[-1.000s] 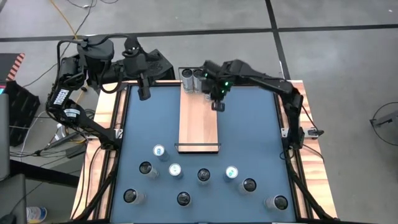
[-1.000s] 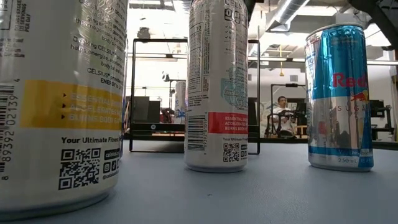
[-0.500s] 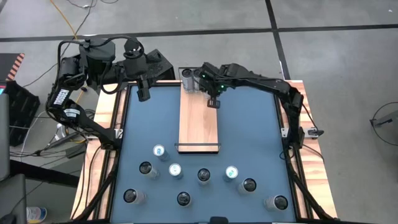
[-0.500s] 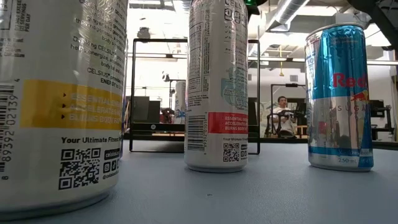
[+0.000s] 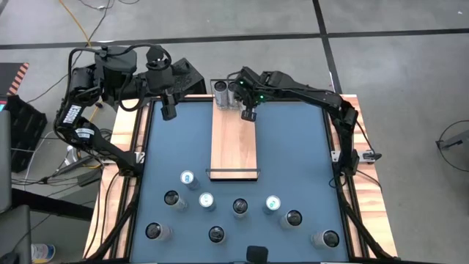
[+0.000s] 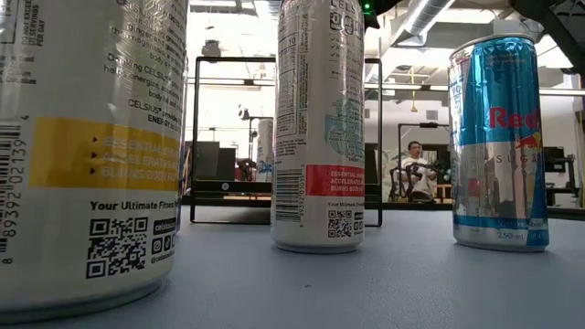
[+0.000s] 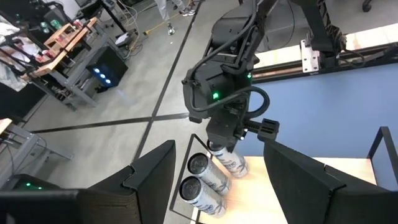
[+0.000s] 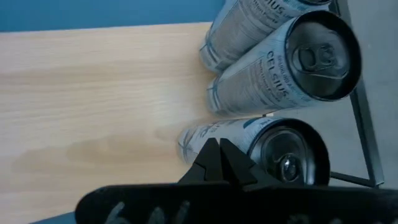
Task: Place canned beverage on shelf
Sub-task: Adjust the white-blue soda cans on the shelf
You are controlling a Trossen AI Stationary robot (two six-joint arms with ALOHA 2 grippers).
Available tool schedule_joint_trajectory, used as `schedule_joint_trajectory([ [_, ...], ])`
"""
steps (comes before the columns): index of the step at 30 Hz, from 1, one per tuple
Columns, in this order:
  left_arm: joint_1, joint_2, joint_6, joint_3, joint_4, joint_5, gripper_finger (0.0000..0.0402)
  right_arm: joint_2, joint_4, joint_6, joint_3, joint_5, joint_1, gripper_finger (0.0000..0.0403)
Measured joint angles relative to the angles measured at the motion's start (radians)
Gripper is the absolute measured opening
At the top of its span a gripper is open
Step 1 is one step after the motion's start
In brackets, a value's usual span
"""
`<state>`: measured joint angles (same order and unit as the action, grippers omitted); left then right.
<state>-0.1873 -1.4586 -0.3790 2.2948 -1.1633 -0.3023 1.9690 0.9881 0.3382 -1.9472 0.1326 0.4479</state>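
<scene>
The shelf (image 5: 234,139) is a light-wood board lying along the middle of the blue table. Three canned beverages stand upright at its far end, next to the black rail: two (image 8: 298,56) (image 8: 249,25) sit farther off and one (image 8: 280,152) is right beside my right gripper (image 8: 219,155). My right gripper (image 5: 249,114) is shut, slants down, and hangs over the shelf's far right part. My left gripper (image 5: 169,111) hovers open above the table's far left corner, with nothing between its fingers. My right gripper's shut fingertips (image 8: 217,149) stand in front of the side wall (image 8: 205,134) of the nearest can on the shelf. I cannot tell whether they touch it. The can stands upright on the board.
Several more cans stand on the table's near half (image 5: 239,207), some close to the low camera (image 6: 320,128) (image 6: 498,142). A black rail (image 5: 233,173) crosses the shelf's near end. Wooden strips (image 5: 124,183) edge the table. Bare board lies between the rail and the three cans.
My right gripper has moved toward the table's far edge and a little left, closer to the cans at the shelf's far end, and has stayed shut. The cans have kept their places.
</scene>
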Motion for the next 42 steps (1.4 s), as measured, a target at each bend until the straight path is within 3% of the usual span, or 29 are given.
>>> schedule_joint_trajectory([
  [8, 0.0, 0.0, 0.0, 0.0, 0.001, 0.0, 0.0232, -0.003, -0.009, 0.003, 0.0, 0.002, 0.006, 0.0],
  [19, 0.0, 0.0, 0.0, 0.0, 0.001, 0.0, 0.0232, -0.021, 0.066, -0.034, 0.0, 0.03, -0.07, 0.0],
  [26, 0.0, 0.0, 0.008, 0.0, 0.001, 0.0, 0.0232, -0.016, 0.003, -0.026, 0.095, 0.066, -0.073, 0.0],
  [42, 0.0, 0.0, 0.01, 0.0, 0.001, 0.0, 0.0232, -0.016, -0.065, -0.015, 0.143, 0.086, 0.009, 0.0],
])
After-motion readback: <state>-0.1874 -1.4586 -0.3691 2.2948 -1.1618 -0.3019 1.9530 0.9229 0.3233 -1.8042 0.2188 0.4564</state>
